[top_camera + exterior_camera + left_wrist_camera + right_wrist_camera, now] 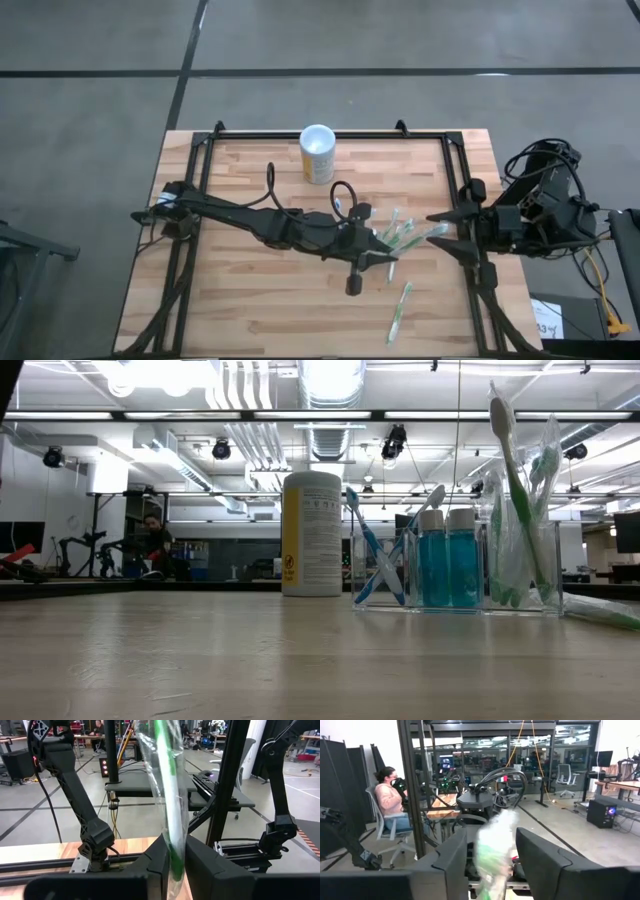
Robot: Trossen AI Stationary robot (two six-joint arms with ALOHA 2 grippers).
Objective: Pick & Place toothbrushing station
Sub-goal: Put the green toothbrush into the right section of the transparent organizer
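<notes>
The clear toothbrushing station (480,608) stands on the wood at the table's right middle, also in the high view (402,236). It holds blue toothbrushes (378,555), two blue bottles (447,565) and wrapped green toothbrushes (515,510). My left gripper (388,258) reaches to the station's near side and is shut on a wrapped green toothbrush (169,795). My right gripper (437,222) is open at the station's right. A blurred wrapped green thing (495,851) shows between its fingers; I cannot tell whether they touch it. Neither gripper shows in the low view. My left gripper (172,857) pinches the wrapped green toothbrush between its two fingers (156,865), on the wrapper and handle (175,851). The fingers lie level, pointing toward the table's right, across the brush. The brush rises nearly upright above them; its lower end is hidden by the fingers.
A white canister with a yellow label (317,153) stands at the far middle. One wrapped green toothbrush (400,310) lies flat near the front right. Black frame rails (470,260) run along the table's sides. A seated person (387,800) shows beyond the table.
</notes>
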